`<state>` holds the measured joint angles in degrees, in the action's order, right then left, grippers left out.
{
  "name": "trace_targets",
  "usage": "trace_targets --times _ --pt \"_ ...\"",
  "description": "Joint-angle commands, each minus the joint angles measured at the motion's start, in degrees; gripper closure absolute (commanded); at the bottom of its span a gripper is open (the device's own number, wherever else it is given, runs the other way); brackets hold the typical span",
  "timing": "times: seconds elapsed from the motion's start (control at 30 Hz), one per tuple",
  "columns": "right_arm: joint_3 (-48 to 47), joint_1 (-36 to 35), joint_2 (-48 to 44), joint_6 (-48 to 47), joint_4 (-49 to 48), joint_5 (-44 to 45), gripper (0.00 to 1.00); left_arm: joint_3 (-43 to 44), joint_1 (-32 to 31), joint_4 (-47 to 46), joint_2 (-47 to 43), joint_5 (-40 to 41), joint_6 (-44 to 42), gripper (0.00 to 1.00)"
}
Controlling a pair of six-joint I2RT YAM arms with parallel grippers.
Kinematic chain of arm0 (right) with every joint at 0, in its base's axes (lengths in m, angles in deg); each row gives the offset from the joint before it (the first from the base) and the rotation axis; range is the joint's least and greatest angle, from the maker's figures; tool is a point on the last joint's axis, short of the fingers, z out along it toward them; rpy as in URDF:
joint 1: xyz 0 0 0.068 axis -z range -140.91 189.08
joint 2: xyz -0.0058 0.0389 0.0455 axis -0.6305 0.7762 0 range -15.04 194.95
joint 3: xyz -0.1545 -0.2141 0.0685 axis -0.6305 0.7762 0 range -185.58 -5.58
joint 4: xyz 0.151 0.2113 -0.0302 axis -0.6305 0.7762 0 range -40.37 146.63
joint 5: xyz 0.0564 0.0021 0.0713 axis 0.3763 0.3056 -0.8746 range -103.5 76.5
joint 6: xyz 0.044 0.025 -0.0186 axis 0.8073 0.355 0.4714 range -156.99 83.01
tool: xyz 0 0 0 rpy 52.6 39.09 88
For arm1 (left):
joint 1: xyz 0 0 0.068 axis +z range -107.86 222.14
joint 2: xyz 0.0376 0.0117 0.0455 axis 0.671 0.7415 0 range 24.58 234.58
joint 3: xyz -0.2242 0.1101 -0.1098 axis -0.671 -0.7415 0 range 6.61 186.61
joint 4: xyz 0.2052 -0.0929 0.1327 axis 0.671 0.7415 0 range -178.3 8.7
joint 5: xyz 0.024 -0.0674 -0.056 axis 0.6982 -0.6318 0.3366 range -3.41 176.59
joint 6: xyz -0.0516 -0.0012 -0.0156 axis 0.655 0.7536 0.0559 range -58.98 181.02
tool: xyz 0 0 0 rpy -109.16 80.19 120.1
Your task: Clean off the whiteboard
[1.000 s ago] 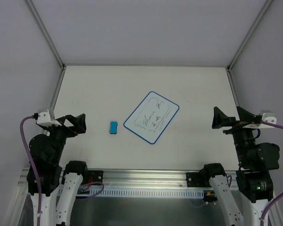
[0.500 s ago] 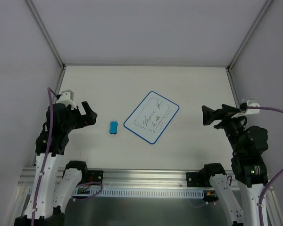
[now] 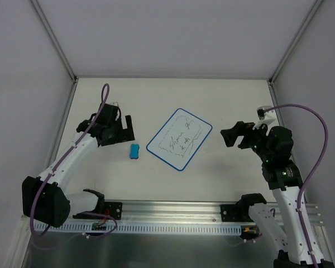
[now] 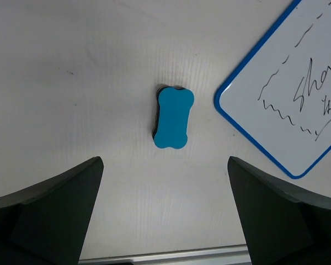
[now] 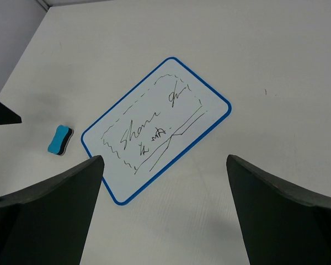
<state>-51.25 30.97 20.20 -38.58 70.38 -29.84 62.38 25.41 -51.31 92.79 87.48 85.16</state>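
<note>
Since my left gripper (image 4: 164, 165) and right gripper (image 5: 164, 160) are both wide open and empty, nothing's committed yet. The left one hangs over the eraser (image 4: 172, 118), a blue bone-shaped block with a dark layer underneath. The whiteboard (image 3: 179, 138) lies flat just beside it, glossy white, blue rim, scribbled on. My worry is 1 finger clipping the eraser sideways, or the board skating on the smooth table (image 3: 100, 95) if nothing pins it.

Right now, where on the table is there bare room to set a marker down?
The far strip of the table behind the whiteboard is bare, and so is the near strip in front of it. It is crowded around the blue eraser, under the open left gripper, but bare beside the open right gripper.
</note>
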Motion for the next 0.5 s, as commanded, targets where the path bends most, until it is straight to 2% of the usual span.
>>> trace_targets --times 0.0,0.3,0.47 --pt "0.2 -0.3 0.7 0.6 -2.6 -4.2 0.01 2.2 -2.1 -1.5 3.9 7.4 5.1 0.01" --pt "2.3 -0.3 3.2 1.4 -2.1 -5.8 0.01 3.9 -5.6 -2.9 16.6 11.8 6.0 0.01" --pt "3.5 -0.3 4.1 1.2 -2.1 -5.6 0.01 6.0 -10.1 -3.5 21.7 12.9 7.6 0.06"
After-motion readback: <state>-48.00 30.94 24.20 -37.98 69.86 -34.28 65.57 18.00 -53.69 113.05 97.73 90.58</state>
